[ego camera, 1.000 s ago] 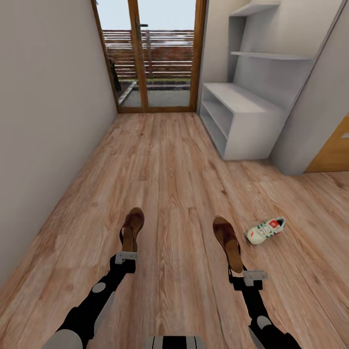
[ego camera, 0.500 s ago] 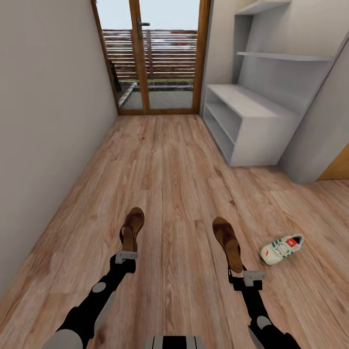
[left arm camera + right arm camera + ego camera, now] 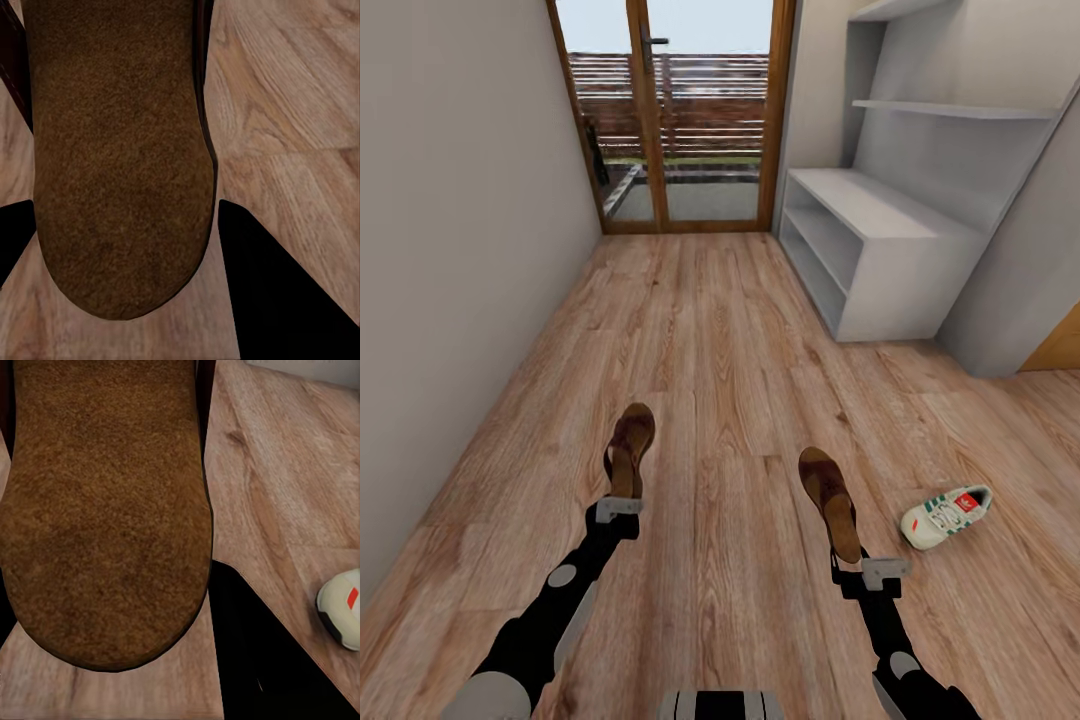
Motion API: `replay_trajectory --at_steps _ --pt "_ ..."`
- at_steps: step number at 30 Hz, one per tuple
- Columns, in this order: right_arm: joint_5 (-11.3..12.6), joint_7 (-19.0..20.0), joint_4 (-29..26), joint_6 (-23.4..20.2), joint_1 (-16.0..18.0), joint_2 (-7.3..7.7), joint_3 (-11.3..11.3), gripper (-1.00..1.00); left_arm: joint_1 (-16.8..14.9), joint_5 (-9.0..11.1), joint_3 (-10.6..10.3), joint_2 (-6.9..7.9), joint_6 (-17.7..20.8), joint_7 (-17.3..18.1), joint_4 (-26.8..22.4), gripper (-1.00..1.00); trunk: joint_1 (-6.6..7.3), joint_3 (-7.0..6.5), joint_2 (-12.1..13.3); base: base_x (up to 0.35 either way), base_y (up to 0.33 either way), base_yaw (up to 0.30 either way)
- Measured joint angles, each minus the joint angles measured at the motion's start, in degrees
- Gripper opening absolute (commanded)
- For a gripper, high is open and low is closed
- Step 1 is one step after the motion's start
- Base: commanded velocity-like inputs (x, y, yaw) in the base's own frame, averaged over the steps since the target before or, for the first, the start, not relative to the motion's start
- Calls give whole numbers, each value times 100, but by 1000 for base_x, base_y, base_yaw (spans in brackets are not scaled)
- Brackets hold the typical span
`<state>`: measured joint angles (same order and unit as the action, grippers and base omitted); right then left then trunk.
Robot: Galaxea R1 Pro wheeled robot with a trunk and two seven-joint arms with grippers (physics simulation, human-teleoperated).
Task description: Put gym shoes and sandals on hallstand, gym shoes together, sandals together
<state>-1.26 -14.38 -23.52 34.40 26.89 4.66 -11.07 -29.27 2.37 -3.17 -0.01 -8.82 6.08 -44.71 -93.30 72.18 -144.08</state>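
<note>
You have one sandal in each arm: the left gripper [image 3: 620,507] has its fingers clamped on the heel of the left sandal [image 3: 629,449], and the right gripper [image 3: 868,570] has its fingers clamped on the heel of the right sandal [image 3: 831,500]. Both sandals point forward, held above the corridor floor [image 3: 710,340]. In each wrist view you see the tan footbed [image 3: 120,157] [image 3: 105,510] close to the camera. One gym shoe [image 3: 945,515] lies on the floor just to the right of the right sandal. The hallstand [image 3: 880,250] stands ahead on the right, near the glass door [image 3: 670,110].
</note>
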Motion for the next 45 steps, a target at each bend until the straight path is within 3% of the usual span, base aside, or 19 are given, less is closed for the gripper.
replay_trajectory --at_steps 18,28,45 --pt "2 -1 -1 17 -1 0 -1 -100 1 0 1 1 1 0 -114 -100 -31 265 -16 0 0 0" --pt "0 -3 -1 19 0 0 0 -100 0 1 2 1 -4 0 -116 -100 -31 266 -16 61 0 0" --pt "2 -3 2 26 0 0 0 -100 0 0 0 1 4 0 -116 -100 -31 183 -16 324 84 0"
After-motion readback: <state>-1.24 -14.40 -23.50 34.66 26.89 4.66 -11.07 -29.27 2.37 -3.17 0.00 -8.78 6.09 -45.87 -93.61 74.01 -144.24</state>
